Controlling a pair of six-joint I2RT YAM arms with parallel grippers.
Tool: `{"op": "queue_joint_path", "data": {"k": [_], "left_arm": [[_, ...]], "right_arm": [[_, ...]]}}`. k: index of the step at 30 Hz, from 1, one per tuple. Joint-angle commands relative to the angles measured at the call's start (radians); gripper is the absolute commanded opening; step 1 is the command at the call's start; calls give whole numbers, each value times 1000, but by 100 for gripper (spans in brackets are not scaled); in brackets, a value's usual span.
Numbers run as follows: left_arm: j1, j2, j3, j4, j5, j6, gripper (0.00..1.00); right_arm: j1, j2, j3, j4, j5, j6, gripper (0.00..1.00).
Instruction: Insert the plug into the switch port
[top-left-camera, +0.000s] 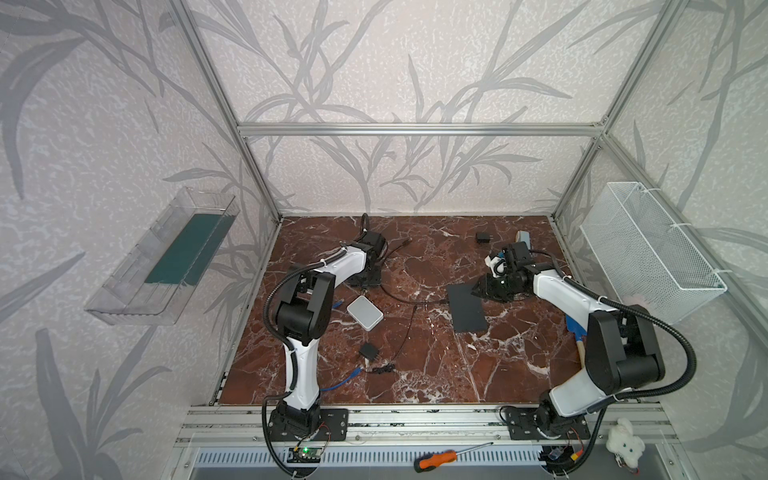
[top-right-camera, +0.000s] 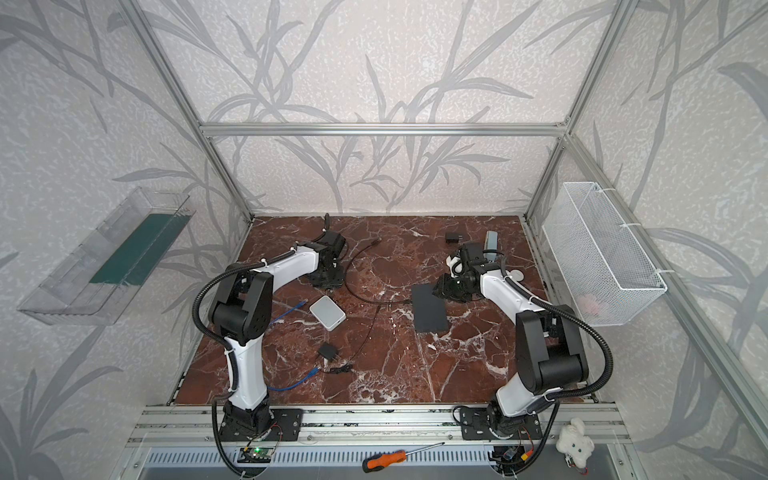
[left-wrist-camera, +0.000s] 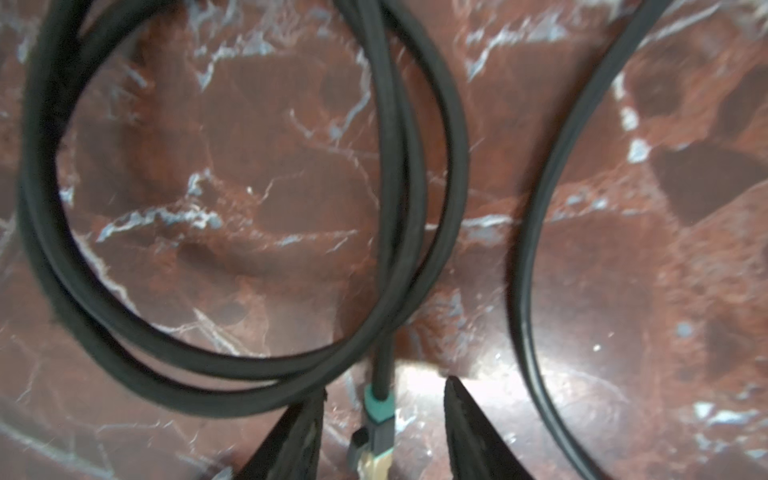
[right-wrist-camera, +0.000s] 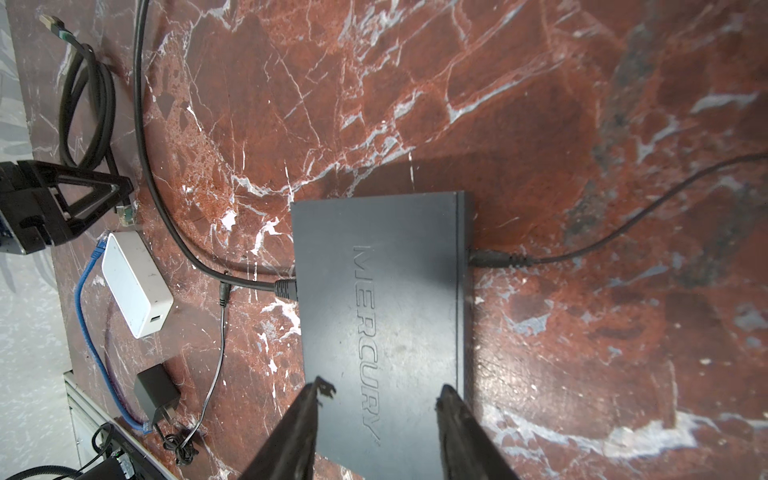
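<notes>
The white switch box (top-left-camera: 365, 312) (right-wrist-camera: 137, 286) lies left of centre, and a small socket hole (right-wrist-camera: 154, 319) shows on its end. The plug (right-wrist-camera: 224, 291) (top-left-camera: 415, 308) lies loose on the marble between the box and a dark grey slab (right-wrist-camera: 382, 316). Its thin cord runs to the black adapter block (right-wrist-camera: 156, 390) (top-left-camera: 369, 351). My left gripper (left-wrist-camera: 386, 385) (top-left-camera: 365, 279) is open behind the box, straddling the thicker black cable's teal-booted connector (left-wrist-camera: 376, 415) without touching it. My right gripper (right-wrist-camera: 383, 387) (top-left-camera: 478, 289) hangs open over the slab, holding nothing.
The thicker black cable (left-wrist-camera: 415, 166) loops on the floor and another black cable enters the slab. A blue cable (right-wrist-camera: 89, 332) leaves the white box. A second adapter (top-left-camera: 483, 237) lies at the back, and a screwdriver (top-left-camera: 440, 459) on the front rail. A wire basket (top-left-camera: 648, 249) hangs on the right wall.
</notes>
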Motion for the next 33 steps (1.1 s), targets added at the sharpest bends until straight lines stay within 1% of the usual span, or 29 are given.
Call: {"op": "queue_joint_path", "data": {"k": [1,4,7,11,13,16,18,21,23,25,29,33], "left_arm": [[7,20,16,45,19,-54,46],[10,46,32,42,26,-55,41],[13,55,35,53,25,-64,28],[17,56,67,47,11,-86,17],[17,44,93,43,16,-109,13],[15,24,147,22,47,-170,9],[13,3,166,21,85,-220,9],[11,-31,159,48,166,-287,8],[7,-37,162,38,195,-331,8],[6,-40,159,31,222,-365,8],[4,-39,145,34,276,-435,8],[0,-35,128,47,330,-485,8]], "right_arm": [[2,16,31,-28,-17,-16,47],[2,19,38,-32,-24,-16,47],[2,14,38,-34,-26,-19,47],[5,5,43,-37,-42,-29,47],[23,2,54,-42,-43,-50,46],[89,-7,72,-9,-54,-93,47],[148,-9,62,70,-96,-101,47],[246,9,38,253,-124,-76,47],[313,33,26,400,-98,-71,46],[369,63,15,527,-64,-92,47],[441,163,-17,807,-7,-163,47],[479,278,2,947,49,-219,48]]}}
